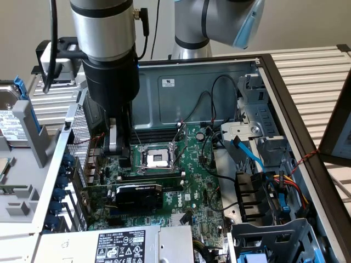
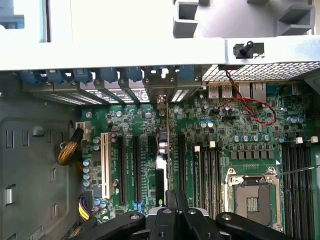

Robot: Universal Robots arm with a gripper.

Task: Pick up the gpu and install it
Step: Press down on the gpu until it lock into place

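Pincer (image 1: 116, 147) clenched, empty, hovering just above the motherboard (image 1: 192, 164), at 12 o'clock from the gpu (image 1: 138, 196). Open pc case (image 1: 181, 82) lies on a slatted worktop (image 1: 312, 71). Gpu sits upright in its slot near case's rear brackets, long axis running 9-to-3 in exterior view, black shroud facing camera.

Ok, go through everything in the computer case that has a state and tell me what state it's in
gpu: standing on edge in a motherboard slot, metal bracket toward the case's rear wall.
gripper: shut, above the motherboard next to the gpu, holding nothing that can be seen.
CPU socket: open, no cooler on it.
computer case: side panel off, interior exposed.
white expansion slot: unoccupied.
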